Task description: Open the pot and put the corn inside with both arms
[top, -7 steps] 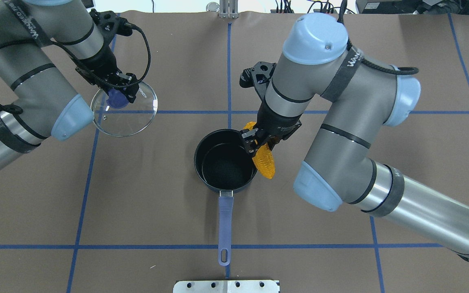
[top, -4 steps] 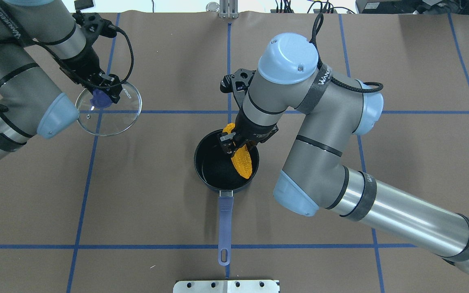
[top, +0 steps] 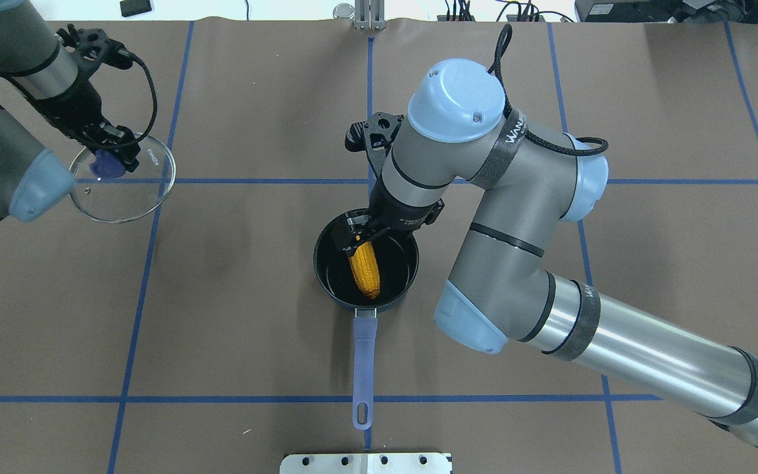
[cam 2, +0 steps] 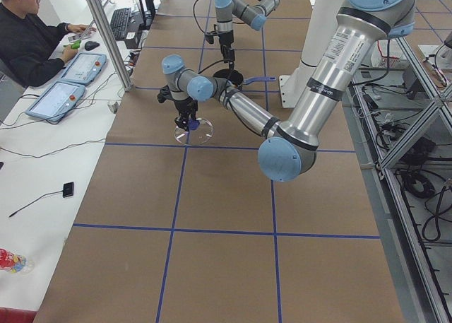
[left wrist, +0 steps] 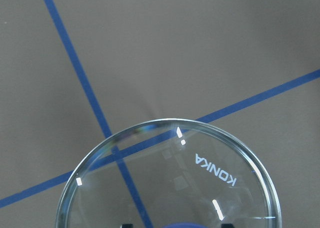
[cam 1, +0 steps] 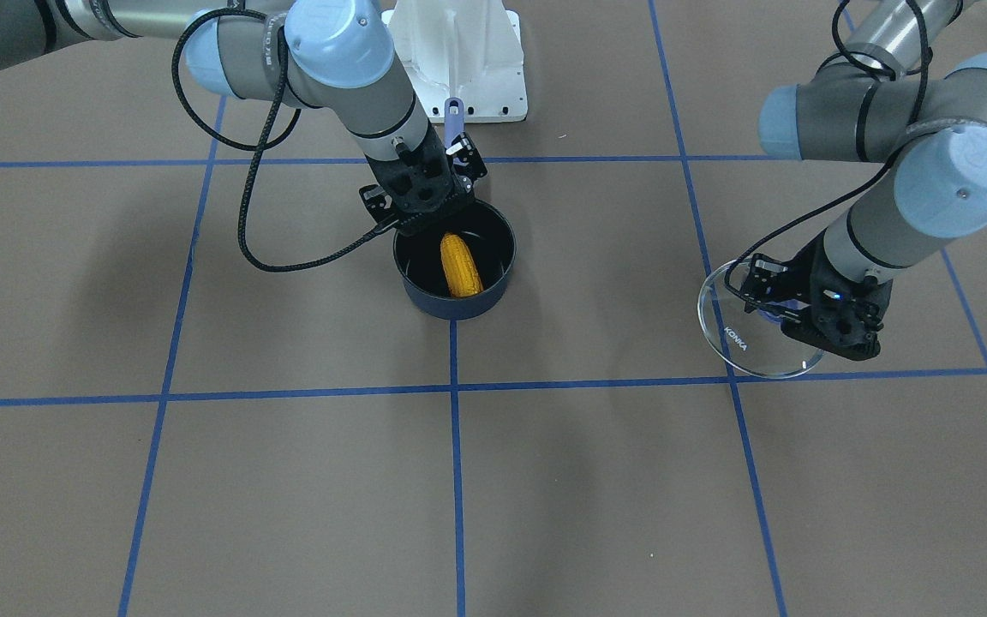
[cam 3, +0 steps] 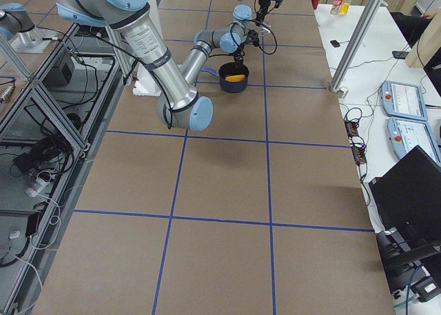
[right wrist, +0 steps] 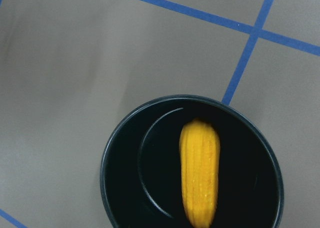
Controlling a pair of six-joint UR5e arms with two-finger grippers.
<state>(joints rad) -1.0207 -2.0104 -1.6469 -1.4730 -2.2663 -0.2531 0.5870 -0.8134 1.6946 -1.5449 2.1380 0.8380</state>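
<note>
My right pincer (top: 354,238) hangs open and empty over the pot's (top: 320,276) rim opposite its handle, the corn (top: 365,268) lying free just beneath it on the black floor, and well off to its side my left pincer (top: 112,158) clamps the knob (top: 104,168) of the lid (top: 126,197).

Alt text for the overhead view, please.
The corn sits inside the open pot, with the right gripper over its far rim. Far to the left, the left gripper holds the glass lid by its blue knob.
</note>
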